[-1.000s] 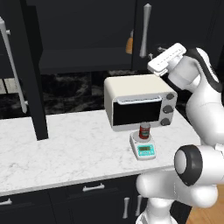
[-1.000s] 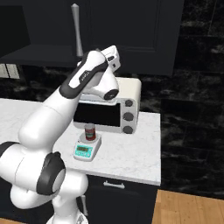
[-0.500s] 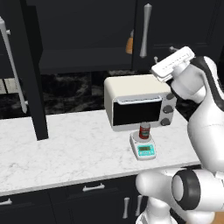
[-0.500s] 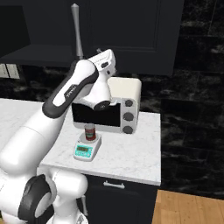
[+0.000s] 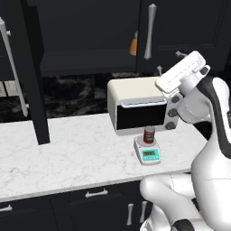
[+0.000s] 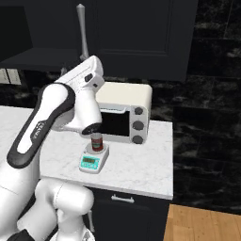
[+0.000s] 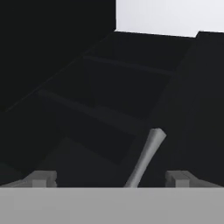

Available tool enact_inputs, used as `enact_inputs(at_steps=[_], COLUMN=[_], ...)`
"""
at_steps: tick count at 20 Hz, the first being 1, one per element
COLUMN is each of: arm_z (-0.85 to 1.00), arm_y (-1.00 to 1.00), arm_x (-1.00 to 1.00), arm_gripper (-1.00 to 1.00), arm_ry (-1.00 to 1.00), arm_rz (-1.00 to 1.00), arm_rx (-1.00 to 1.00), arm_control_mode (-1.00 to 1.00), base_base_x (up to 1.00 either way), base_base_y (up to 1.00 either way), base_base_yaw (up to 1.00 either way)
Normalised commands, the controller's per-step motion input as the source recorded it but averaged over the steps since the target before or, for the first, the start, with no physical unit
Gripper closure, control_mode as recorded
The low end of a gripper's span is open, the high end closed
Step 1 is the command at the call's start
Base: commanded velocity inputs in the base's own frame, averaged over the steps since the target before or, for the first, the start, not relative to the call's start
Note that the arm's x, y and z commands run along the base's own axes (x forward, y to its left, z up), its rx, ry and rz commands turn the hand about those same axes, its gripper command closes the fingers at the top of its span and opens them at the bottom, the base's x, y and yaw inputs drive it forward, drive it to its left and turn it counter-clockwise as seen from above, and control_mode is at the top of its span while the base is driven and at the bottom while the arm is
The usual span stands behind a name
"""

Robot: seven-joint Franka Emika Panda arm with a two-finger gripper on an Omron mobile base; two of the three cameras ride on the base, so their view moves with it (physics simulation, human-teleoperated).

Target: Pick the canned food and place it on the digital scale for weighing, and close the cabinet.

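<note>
**Can weighed; arm raised toward the cabinet**

The can [image 5: 149, 134] stands upright on the round plate of the scale [image 5: 147, 151], which sits on the marble counter [image 5: 67, 158] just in front of the toaster oven [image 5: 140, 108]. The weighing step therefore appears complete, and the can stands free of the robot. The teal display faces the counter's front edge, so the can does not hide it.

The gripper [image 7: 111, 179] is lifted well above the oven and points up at the dark cabinet [image 6: 141, 37]. In the hand view a silver bar handle [image 7: 146, 155] rises between the two fingertips [image 7: 41, 178], which stand wide apart and hold nothing. This pose suits a push or pull on a door rather than a grasp of the can.

One cabinet door [image 5: 27, 67] stands open at the left, edge-on to the left base camera, with its long handle [image 5: 13, 67] facing outward; the shelf behind it is dark. An orange bottle [image 5: 134, 44] shows inside the cabinet. Which door the handle at the fingertips belongs to is hard to tell, perhaps the closed one right of the opening. The oven lies below the arm's path and limits any low sweep.
</note>
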Motion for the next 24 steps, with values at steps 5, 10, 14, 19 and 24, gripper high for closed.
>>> enact_inputs(at_steps=[5,10,14,19,24], arm_z=[0.21,-0.31,-0.56,-0.65,-0.62], arm_y=[0.88,0.87,0.80,0.94,0.82], arm_x=[-0.97,-0.45,-0.02,-0.03,0.00], arm_gripper=[-1.00,-1.00,-1.00,-1.00,-1.00], arm_ry=[-0.11,-0.09,-0.14,-0.19,-0.19], arm_rz=[0.02,0.00,0.00,0.00,-0.02], arm_rx=[-0.14,-0.14,0.00,0.01,0.17], arm_control_mode=[-1.00,-1.00,-1.00,-1.00,-1.00], base_base_x=[0.00,0.00,0.00,0.00,0.00], base_base_y=[0.00,0.00,0.00,0.00,0.00], base_base_yaw=[0.00,0.00,0.00,0.00,0.00])
